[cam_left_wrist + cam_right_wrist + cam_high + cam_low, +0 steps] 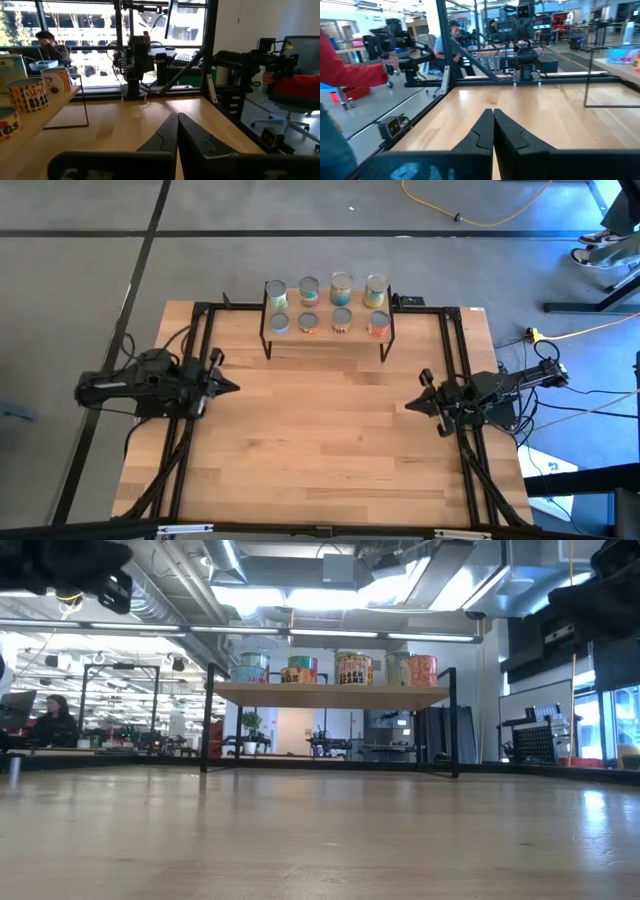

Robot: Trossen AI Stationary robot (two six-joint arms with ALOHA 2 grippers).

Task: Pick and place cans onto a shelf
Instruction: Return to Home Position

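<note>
Black jointed arms (140, 385) (500, 387), pointed claws (232, 388) (410, 404)

A can (353, 670) on the shelf (330, 695) reads "BEANS"; another can (6, 125) shows "NGS".

From above, the eight small silver-topped cans (341, 284) on the light-wood, black-legged shelf (325, 330) are too small for their labels to be read. In the low view, the front row mostly hides the rear row.
</note>
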